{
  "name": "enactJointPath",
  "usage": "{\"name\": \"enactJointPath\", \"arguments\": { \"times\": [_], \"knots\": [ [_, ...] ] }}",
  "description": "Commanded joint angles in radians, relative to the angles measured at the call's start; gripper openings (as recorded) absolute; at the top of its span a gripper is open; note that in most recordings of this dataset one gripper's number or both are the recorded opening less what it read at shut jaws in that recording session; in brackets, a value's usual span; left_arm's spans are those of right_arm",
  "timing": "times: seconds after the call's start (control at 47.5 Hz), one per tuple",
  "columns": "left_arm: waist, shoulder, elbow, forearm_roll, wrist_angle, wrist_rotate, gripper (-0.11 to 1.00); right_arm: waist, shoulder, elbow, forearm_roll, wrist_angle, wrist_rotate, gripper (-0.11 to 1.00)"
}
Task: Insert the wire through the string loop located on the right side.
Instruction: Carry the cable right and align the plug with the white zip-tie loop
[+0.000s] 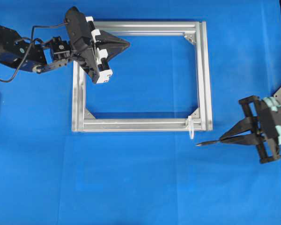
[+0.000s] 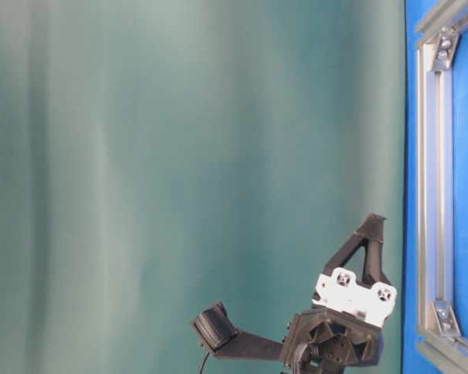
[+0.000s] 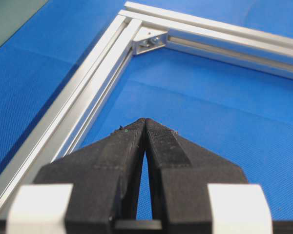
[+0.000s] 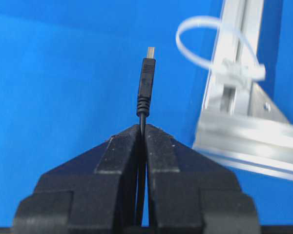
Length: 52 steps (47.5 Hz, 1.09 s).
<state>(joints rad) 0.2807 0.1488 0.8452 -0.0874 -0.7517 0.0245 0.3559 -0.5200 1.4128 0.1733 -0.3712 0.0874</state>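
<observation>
From overhead, the right claw [image 1: 223,138] is clamped on the wire [image 1: 207,142], whose plug points left, just right of and below the string loop [image 1: 191,129] at the frame's [image 1: 140,124] lower right corner. The left claw [image 1: 126,45] hangs closed and empty over the frame's upper left. In the right wrist view the plug [image 4: 146,85] stands just left of the loop [image 4: 205,41], outside it; the left wrist view shows fingertips [image 3: 156,139] pressed together.

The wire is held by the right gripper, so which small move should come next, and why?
Probably shift the right gripper sideways toward the frame, then ease forward. It is shut on the wire, whose plug tip points past the string loop; in the right wrist view the loop hangs to the right of the tip, not yet threaded.
</observation>
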Motion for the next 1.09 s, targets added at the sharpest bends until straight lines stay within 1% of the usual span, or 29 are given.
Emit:
{"name": "enactJointPath", "arguments": {
  "times": [0.0, 0.147, 0.358, 0.421, 0.632, 0.716, 1.074],
  "knots": [
    [0.002, -0.035, -0.009, 0.003, -0.009, -0.002, 0.00, 0.005, -0.044, 0.017, 0.011, 0.009, 0.000, -0.04],
    [0.002, -0.035, -0.009, 0.003, -0.009, -0.003, 0.00, 0.003, -0.075, 0.041, 0.018, 0.009, 0.000, -0.04],
    [0.002, -0.035, -0.012, 0.003, -0.009, -0.002, 0.00, -0.015, -0.067, 0.043, 0.018, 0.003, -0.002, -0.04],
    [0.003, -0.034, -0.011, 0.003, -0.009, -0.002, 0.00, -0.034, -0.067, 0.043, 0.020, -0.002, -0.003, -0.04],
    [0.003, -0.035, -0.011, 0.003, -0.009, -0.002, 0.00, -0.130, -0.066, 0.043, 0.017, -0.014, -0.011, -0.04],
    [0.002, -0.035, -0.011, 0.003, -0.009, -0.003, 0.00, -0.144, -0.066, 0.043, 0.015, -0.020, -0.014, -0.04],
    [0.002, -0.035, -0.009, 0.003, -0.009, -0.002, 0.00, -0.150, -0.066, 0.043, 0.015, -0.025, -0.015, -0.04]
  ]
}}
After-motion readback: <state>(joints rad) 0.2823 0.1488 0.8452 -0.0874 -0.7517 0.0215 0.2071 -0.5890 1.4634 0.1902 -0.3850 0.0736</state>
